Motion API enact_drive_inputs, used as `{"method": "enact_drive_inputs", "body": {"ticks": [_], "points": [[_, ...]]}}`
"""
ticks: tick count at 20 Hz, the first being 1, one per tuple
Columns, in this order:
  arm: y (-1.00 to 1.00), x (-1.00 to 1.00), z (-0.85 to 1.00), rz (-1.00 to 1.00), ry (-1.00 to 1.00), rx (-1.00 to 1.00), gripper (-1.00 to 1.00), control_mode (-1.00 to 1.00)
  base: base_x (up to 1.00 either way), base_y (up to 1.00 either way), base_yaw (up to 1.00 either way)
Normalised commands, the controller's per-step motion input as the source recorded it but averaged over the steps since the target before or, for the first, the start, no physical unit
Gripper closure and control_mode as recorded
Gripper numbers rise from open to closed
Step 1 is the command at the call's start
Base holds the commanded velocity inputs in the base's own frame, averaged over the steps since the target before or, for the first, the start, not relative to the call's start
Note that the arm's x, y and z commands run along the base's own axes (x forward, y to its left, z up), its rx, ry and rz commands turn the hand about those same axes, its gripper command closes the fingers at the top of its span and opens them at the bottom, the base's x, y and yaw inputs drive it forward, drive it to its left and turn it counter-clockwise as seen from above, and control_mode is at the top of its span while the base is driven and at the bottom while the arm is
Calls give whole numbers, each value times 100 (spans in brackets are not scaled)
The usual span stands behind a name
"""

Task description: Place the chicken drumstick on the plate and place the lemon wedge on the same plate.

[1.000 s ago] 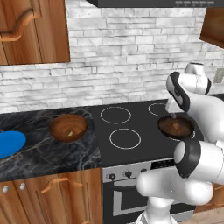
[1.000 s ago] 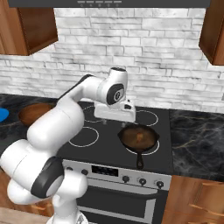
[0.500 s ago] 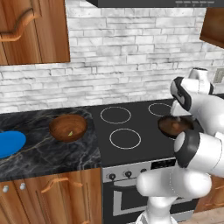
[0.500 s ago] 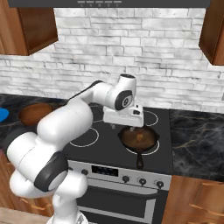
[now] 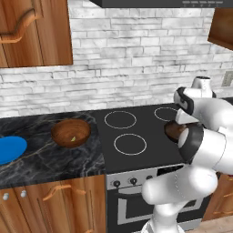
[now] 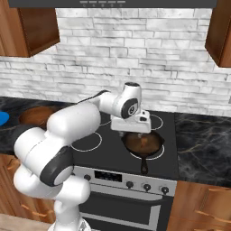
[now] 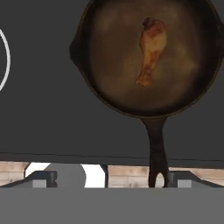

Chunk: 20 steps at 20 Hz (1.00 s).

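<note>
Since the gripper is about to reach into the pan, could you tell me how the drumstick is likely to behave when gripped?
The drumstick looks glossy, so it may be slippery between the fingers. It tapers from a thick end to a thin one, so a pinch near the thin end could let it swing or slide out. It lies flat in the pan and seems unlikely to roll.

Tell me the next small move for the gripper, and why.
Probably shift over the drumstick and descend. It lies loose in the pan, off to one side of the hand view's centre, with the hand above the pan. The plate waits far left on the counter.
</note>
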Motion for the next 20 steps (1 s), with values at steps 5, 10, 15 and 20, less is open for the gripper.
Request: {"method": "enact_drive_inputs", "body": {"ticks": [5,10,15,20], "points": [[-14,32,-23,0,0,0,-100,-100,0,0,0],[-14,25,-24,0,0,0,-100,-100,0,0,0],[-13,22,-22,0,0,0,-100,-100,0,0,0],[-4,28,-22,0,0,0,-100,-100,0,0,0]]}}
